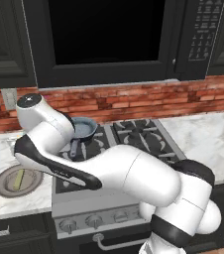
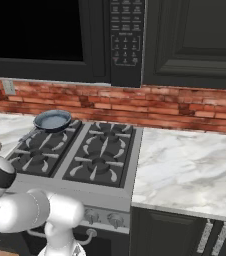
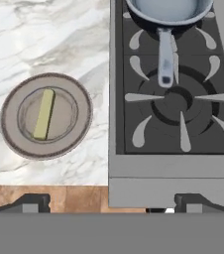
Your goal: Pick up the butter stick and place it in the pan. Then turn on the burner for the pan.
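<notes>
The first step, fetching the butter, is in hand: the small pale yellow rectangular butter stick (image 3: 43,114) lies flat in the middle of the round beige-grey plate (image 3: 82,130) on the white marble table (image 3: 44,34), just left of the black gas stove (image 3: 173,124). The gripper (image 3: 111,204) hangs high above, empty, its dark fingertips (image 3: 32,202) spread wide apart. The next move calls for shifting over the bar and descending, jaws across its narrow width, before carrying it to the small round grey-blue frying pan (image 3: 169,9) on the rear burner.
</notes>
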Controlling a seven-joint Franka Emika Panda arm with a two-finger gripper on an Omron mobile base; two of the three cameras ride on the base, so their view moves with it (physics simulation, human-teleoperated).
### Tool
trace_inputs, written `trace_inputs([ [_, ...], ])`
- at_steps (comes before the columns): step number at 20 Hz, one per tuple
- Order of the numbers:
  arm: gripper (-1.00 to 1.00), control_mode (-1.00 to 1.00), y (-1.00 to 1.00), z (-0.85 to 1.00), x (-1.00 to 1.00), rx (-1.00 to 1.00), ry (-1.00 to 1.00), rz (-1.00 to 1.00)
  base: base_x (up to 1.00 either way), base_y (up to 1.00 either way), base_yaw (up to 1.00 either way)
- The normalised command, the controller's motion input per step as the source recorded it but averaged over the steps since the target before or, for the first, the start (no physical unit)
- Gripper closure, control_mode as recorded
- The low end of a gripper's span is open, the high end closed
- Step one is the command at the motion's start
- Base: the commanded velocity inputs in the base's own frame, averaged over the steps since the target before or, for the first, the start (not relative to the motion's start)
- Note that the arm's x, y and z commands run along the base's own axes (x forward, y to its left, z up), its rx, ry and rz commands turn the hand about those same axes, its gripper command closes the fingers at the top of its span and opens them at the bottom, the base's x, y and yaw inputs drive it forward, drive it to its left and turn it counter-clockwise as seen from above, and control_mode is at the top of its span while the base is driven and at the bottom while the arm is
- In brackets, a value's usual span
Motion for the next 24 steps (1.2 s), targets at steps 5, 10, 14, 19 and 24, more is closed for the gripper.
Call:
trace_inputs([
  [5,-1.0,-1.0,0.26,-0.57,-0.01,0.07,-0.08,0.0,0.0,0.0,0.0],
  [10,-1.0,-1.0,0.2,-0.36,0.01,0.07,-0.07,0.0,0.0,0.0,0.0],
  [14,-1.0,-1.0,0.19,-0.38,0.06,0.0,-0.06,-0.01,0.0,0.0,0.0],
  [19,-1.0,-1.0,0.16,-0.4,0.09,0.01,-0.01,-0.02,0.0,0.0,0.0],
  [24,-1.0,-1.0,0.19,-0.15,0.33,0.01,0.08,0.0,0.0,0.0,0.0],
])
